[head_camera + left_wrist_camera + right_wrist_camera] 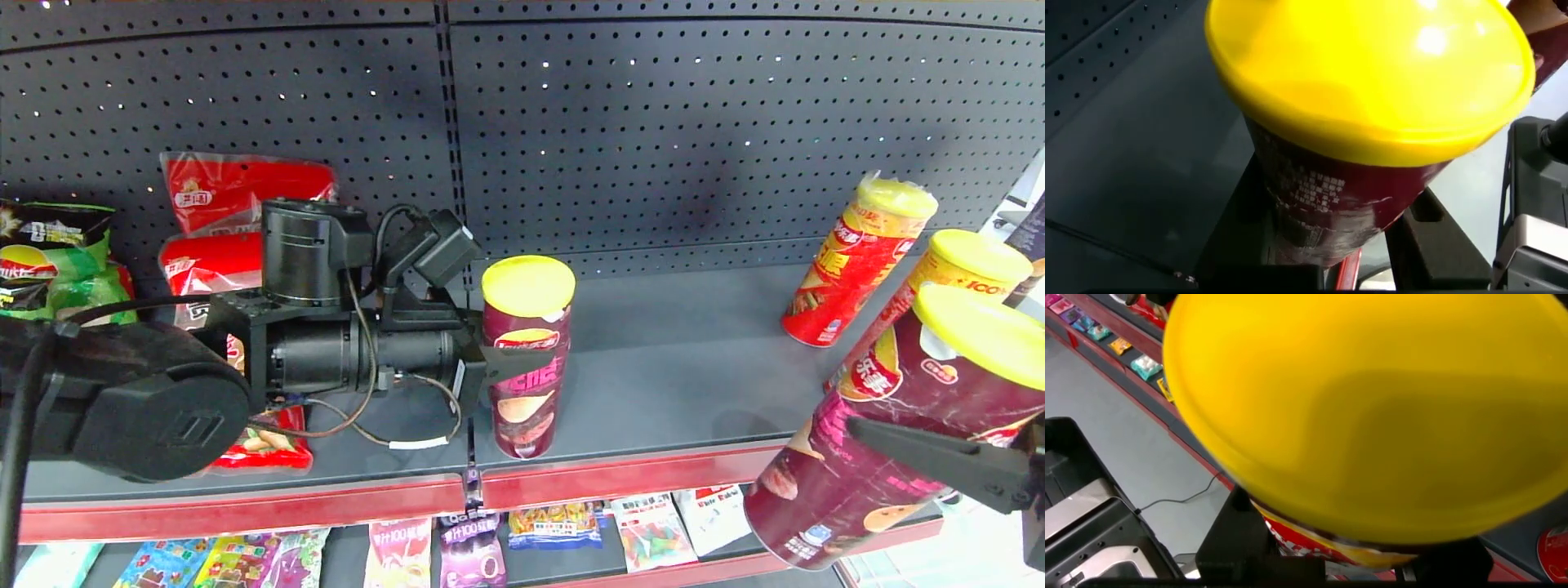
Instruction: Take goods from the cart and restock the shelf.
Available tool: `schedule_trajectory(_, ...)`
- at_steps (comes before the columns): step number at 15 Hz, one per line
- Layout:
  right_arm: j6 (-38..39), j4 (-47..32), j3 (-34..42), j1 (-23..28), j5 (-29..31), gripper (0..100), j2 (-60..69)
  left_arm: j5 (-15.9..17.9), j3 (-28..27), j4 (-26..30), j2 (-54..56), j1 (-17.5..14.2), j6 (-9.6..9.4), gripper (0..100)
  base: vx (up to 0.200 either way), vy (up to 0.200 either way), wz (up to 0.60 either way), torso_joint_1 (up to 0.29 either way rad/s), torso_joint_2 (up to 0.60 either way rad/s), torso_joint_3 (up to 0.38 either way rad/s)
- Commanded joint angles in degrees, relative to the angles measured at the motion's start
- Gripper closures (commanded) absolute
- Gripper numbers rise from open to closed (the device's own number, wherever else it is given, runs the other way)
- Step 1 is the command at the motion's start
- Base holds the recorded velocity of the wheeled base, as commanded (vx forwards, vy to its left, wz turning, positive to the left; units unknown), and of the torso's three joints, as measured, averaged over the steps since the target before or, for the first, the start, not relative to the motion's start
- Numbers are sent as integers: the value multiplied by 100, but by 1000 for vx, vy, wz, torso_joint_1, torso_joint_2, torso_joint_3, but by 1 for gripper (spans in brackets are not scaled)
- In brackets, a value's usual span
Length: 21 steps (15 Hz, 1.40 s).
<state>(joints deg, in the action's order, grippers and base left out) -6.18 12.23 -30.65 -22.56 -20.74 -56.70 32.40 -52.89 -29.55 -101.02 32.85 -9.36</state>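
Your left gripper (522, 365), at 9 o'clock, pinches the maroon can (526, 412) standing upright near the front edge of the shelf (669, 367), and at 4 o'clock your right gripper (898, 445) clamps a second maroon can (865, 384), tilted with its lid toward 1 o'clock.

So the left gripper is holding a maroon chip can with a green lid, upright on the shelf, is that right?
Not quite. The lid is yellow, not green, as the head view shows. The rest holds: the left gripper holds the maroon chip can upright on the shelf.
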Motion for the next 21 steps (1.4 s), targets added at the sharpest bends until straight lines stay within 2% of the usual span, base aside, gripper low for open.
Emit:
schedule_trajectory(1, 3, -1, -20, -2, -1, 100, -61, -6, 42, 11, 12, 2, -4, 100, 0, 0, 0, 0, 0, 0)
schedule_trajectory(2, 3, -1, -29, -2, -1, 100, -78, -15, 60, -16, 21, 2, -4, 100, 0, 0, 0, 0, 0, 0)
schedule_trajectory(3, 3, -1, -38, -2, -1, 100, -78, -15, 95, -86, 12, 2, -4, 0, 0, 0, 0, 0, 0, 0)
schedule_trajectory(5, 3, -1, -55, -2, -1, 100, -105, -15, 139, -156, 21, 2, 5, 0, 0, 0, 0, 0, 0, 0)
schedule_trajectory(6, 3, -1, -64, -2, -1, 100, -122, -15, 148, -156, 21, 2, 75, 0, 0, 0, 0, 0, 0, 0)
schedule_trajectory(7, -6, -1, -161, -2, -1, 100, -228, -15, 148, -156, 100, 2, 277, 0, 0, 0, 0, 0, 0, 0)
schedule_trajectory(8, -15, -1, -293, -2, -1, 100, -377, -15, 192, -156, 136, 2, 303, 0, 0, 0, 0, 0, 0, 0)
schedule_trajectory(11, -76, -1, -890, -11, 26, 100, -1133, -85, 535, -165, 382, -51, 312, 0, 0, 0, 0, 0, 0, 0)
schedule_trajectory(16, -366, 8, -2253, -2, 26, 100, -2732, -76, 1334, -165, 1076, -429, 330, 0, 0, 0, 0, 0, 0, 0)
schedule_trajectory(21, -516, 597, -3580, -143, -1, 100, -4341, -76, 2169, -156, 1858, -833, 321, 0, 0, 0, 0, 0, 0, 0)
